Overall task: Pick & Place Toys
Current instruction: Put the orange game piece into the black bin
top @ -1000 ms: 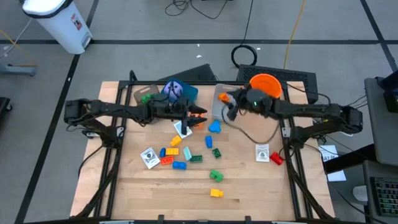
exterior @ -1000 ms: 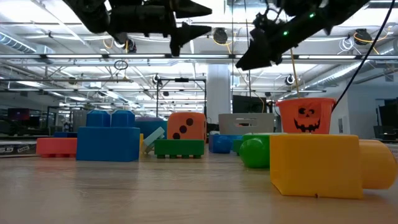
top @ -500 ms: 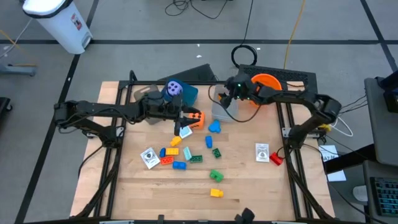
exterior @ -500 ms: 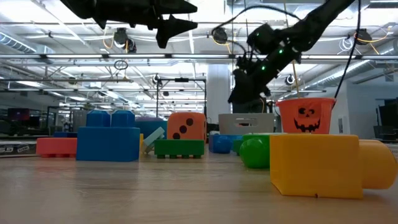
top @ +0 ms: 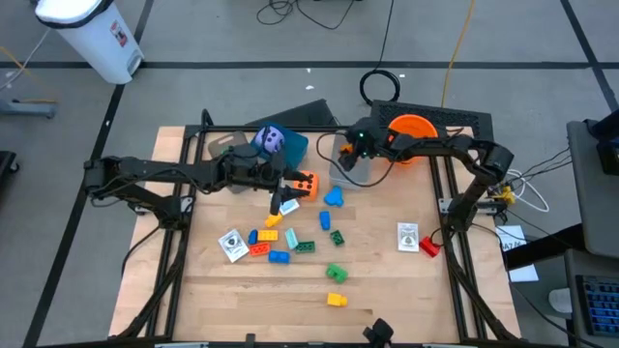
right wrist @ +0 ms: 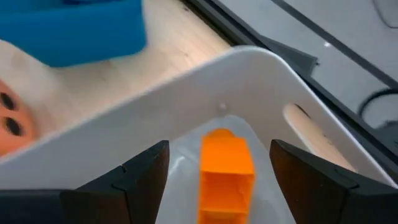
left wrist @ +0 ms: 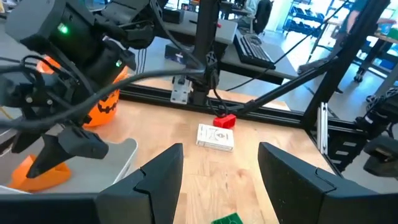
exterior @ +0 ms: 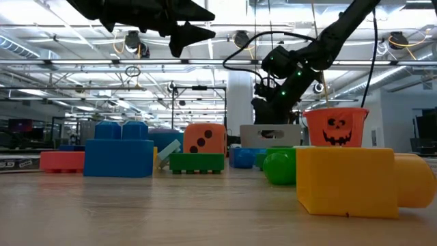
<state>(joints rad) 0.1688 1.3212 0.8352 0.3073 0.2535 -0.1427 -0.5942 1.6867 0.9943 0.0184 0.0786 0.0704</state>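
Observation:
Toys lie scattered on the wooden table (top: 387, 290): coloured bricks (top: 276, 244), an orange die (top: 306, 183), a purple die (top: 270, 139) and cards (top: 407, 236). My right gripper (right wrist: 219, 146) hangs open, low over a white tray (right wrist: 249, 68) at the far middle. An orange brick (right wrist: 227, 165) lies in the tray between its fingers, apart from both. My left gripper (left wrist: 221, 152) hovers open and holds nothing, well above the table beside the orange die (exterior: 205, 140).
An orange bucket (top: 412, 129) stands at the far right, close behind the right gripper (top: 345, 159). A teal box (top: 290, 145) sits at the far middle. A red brick (top: 430, 248) lies by the right frame rail. The near part of the table has few things on it.
My right gripper has swung toward the table's far edge and come down, tipping further downward, to just over the white tray. My left gripper has drawn back slightly toward the table's left edge and stays open.

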